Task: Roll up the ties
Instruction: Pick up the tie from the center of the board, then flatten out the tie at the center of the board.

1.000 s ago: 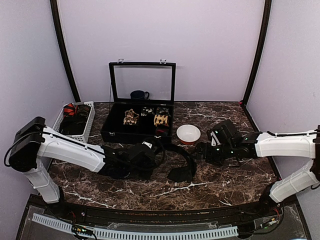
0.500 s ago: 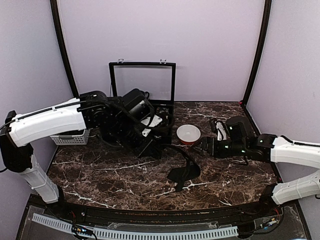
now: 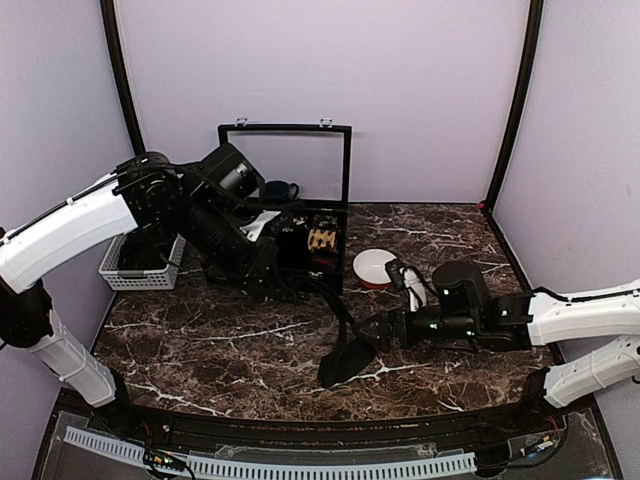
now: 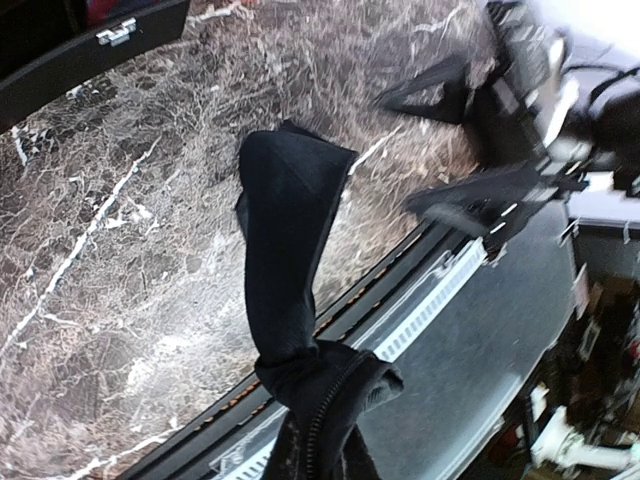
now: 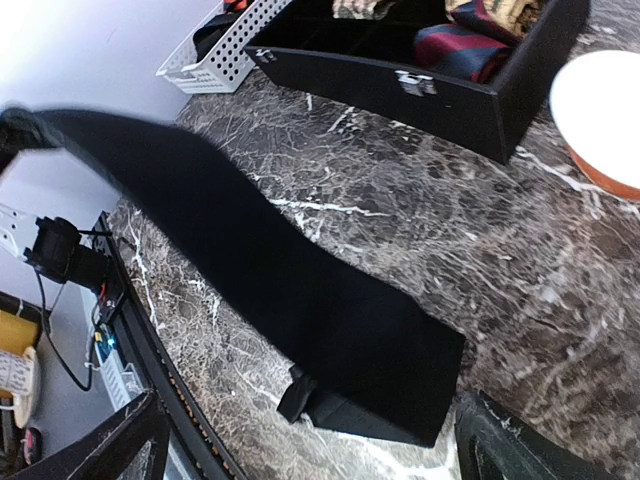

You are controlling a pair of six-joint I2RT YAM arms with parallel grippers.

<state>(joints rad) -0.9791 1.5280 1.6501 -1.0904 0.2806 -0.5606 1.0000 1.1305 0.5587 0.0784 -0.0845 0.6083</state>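
Clamping black tie (image 3: 345, 360), probably: left end effector (image 3: 289, 288); right end effector (image 3: 378, 333) apart; marble tabletop (image 3: 200, 340).

A robot lab booth: plain lilac walls (image 3: 420, 90) enclose a marble-look tabletop (image 3: 200, 340).

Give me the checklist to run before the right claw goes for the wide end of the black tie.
1. Left claw shut on black tie, narrow end up: ok.
2. Right claw open: ok.
3. Tie's wide end resting on the table, just ahead of the right claw: ok.
4. Wide end lying flat: not ok, its tip looks folded under.
5. Bowl apart from the right claw: ok.
6. Tie free of the case front: ok.
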